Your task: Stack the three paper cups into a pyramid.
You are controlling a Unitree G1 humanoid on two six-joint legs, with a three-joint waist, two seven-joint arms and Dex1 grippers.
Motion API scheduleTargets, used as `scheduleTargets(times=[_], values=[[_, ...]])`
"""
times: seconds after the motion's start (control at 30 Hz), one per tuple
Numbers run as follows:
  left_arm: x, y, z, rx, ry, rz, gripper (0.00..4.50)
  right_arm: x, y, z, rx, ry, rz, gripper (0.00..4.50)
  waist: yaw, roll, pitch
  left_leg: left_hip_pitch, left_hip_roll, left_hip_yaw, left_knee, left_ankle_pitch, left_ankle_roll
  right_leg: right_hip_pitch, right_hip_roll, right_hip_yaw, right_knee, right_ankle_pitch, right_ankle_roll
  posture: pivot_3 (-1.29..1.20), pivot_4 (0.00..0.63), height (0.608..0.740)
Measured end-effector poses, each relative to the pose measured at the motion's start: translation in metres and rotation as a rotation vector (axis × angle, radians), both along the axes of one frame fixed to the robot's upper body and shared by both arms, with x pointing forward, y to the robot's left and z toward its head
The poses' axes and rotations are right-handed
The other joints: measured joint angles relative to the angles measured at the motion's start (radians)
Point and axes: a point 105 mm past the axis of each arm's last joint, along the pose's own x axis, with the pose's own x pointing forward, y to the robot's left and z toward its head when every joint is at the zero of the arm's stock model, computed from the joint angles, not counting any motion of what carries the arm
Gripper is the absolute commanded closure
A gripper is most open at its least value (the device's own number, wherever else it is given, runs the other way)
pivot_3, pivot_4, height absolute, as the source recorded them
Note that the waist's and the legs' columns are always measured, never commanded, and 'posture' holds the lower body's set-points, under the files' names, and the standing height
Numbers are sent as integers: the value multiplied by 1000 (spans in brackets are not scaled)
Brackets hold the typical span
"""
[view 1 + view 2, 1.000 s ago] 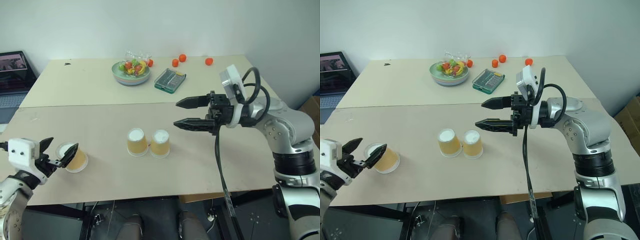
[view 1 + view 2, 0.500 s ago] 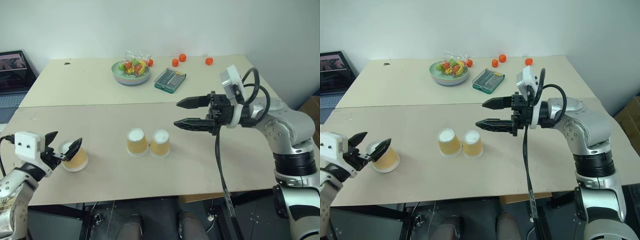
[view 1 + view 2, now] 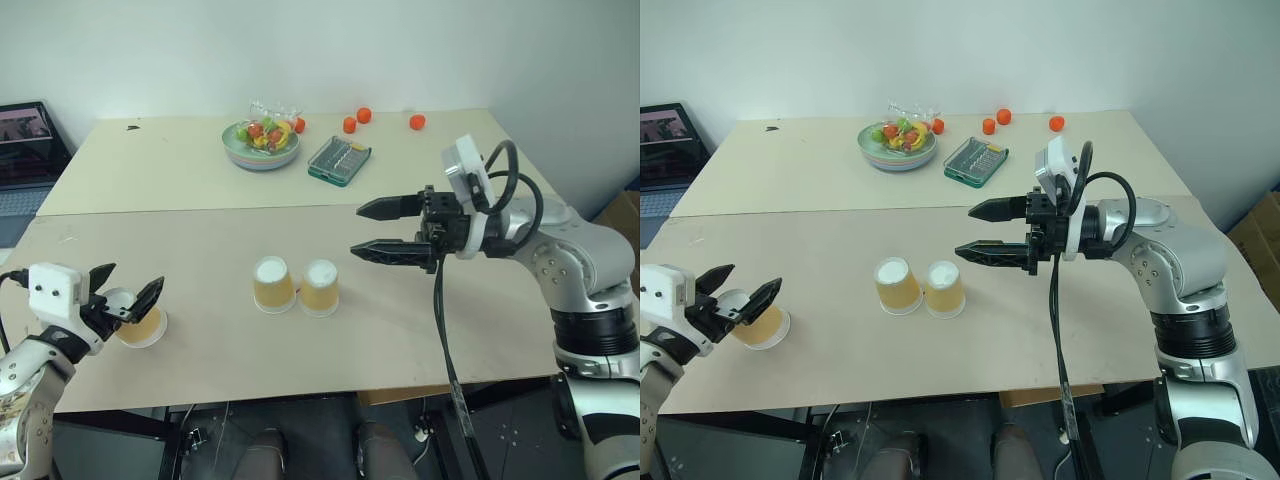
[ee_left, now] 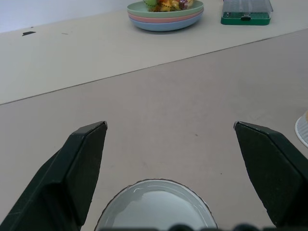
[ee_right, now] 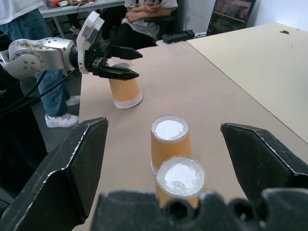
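Two paper cups point(image 3: 274, 284) point(image 3: 321, 287) stand upside down, side by side and touching, in the middle of the near table. The third paper cup point(image 3: 138, 322) also stands upside down, near the table's left front corner. My left gripper point(image 3: 136, 275) is open, its fingers straddling that cup's upper part with gaps on both sides; in the left wrist view the cup's white base point(image 4: 156, 204) lies low between the fingers. My right gripper point(image 3: 357, 230) hovers open and empty above the table, to the right of the pair and pointing toward it.
On the far table sit a bowl of fruit point(image 3: 261, 146), a green case point(image 3: 340, 160) and loose orange fruits point(image 3: 364, 115) point(image 3: 417, 122). A laptop point(image 3: 25, 135) sits at the far left. People point(image 5: 144, 9) are beyond the table in the right wrist view.
The left cup has slid slightly to the left between my left gripper's fingers. The right arm and the two middle cups have stayed put.
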Motion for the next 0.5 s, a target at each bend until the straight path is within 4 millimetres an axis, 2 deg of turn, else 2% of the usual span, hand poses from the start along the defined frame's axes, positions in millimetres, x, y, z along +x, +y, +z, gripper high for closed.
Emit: scheduleTargets(times=[0.2,0.5], values=[[-3,-4,2,-18,17,-15,0,1,-1,-2,-3,3,-9,111,1,0,0,0,0,0,0,0,0,0,0,0,0,0,0,0,150,740],[9,-9,21,-24,-35,-30,0,2,0,-2,-2,2,-16,111,0,0,0,-1,0,0,0,0,0,0,0,0,-1,0,0,0,150,740]])
